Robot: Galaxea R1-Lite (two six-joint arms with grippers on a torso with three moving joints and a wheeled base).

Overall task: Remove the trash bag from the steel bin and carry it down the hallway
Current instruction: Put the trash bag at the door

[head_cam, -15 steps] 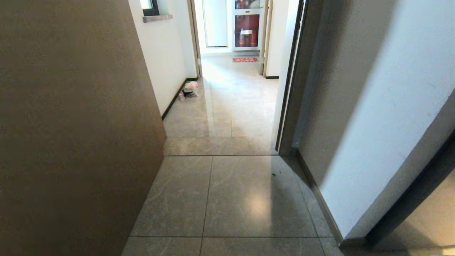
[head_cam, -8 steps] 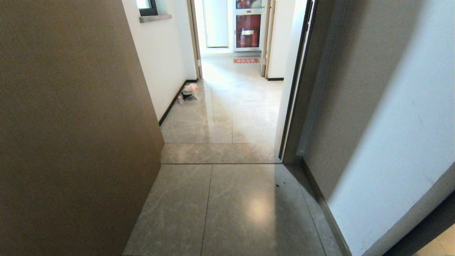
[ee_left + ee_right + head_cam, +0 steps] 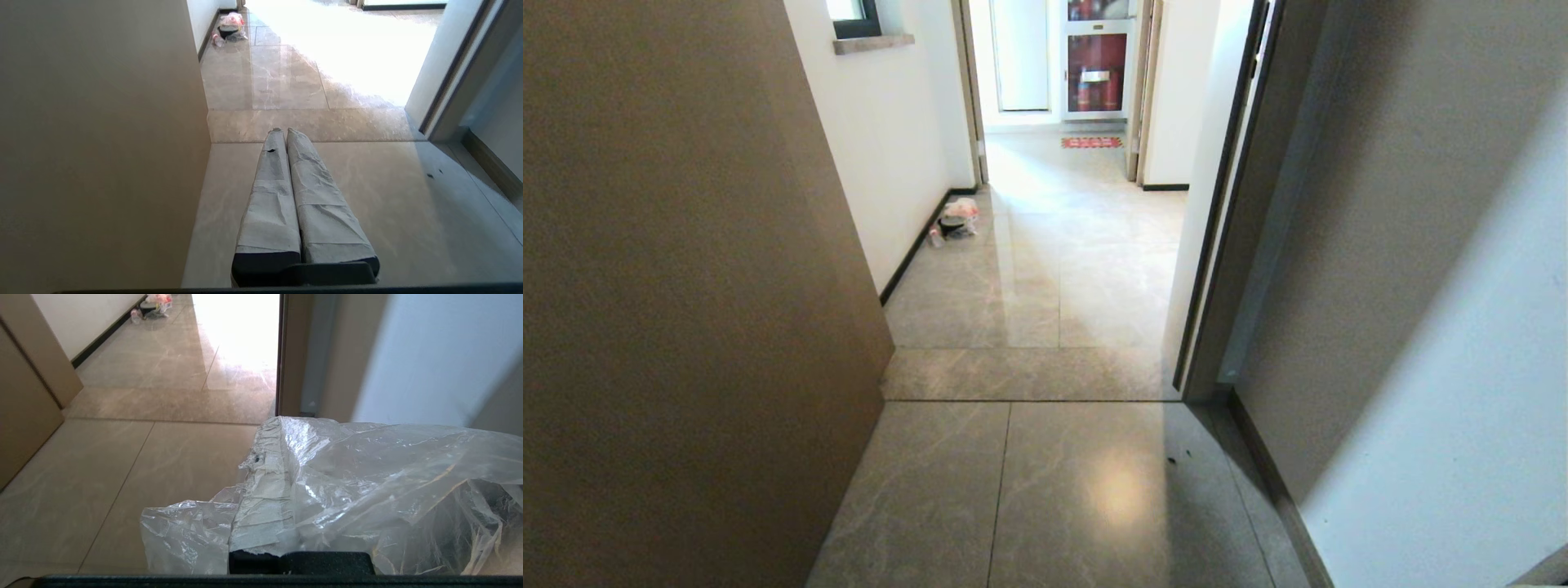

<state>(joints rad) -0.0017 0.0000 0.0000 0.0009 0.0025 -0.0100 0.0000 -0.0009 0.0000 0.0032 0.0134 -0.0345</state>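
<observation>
The trash bag (image 3: 388,469), thin clear crinkled plastic, hangs from my right gripper (image 3: 276,421), which is shut on it; the plastic drapes over one taped finger and hides it. My left gripper (image 3: 282,130) is shut with nothing in it, its taped fingers (image 3: 269,196) pressed together above the tiles. The hallway (image 3: 1054,269) runs ahead with glossy grey-beige tiles between white walls. Neither arm shows in the head view. The steel bin is out of view.
A tan door panel (image 3: 686,327) stands close on the left. A white wall (image 3: 1421,367) and a dark door frame (image 3: 1217,245) close in on the right. A small heap of rubbish (image 3: 954,219) lies by the left skirting. Farther on lies a red mat (image 3: 1091,142).
The whole head view has shifted: the tile threshold has slid down the picture and the right wall outward, so the camera has moved forward along the hallway.
</observation>
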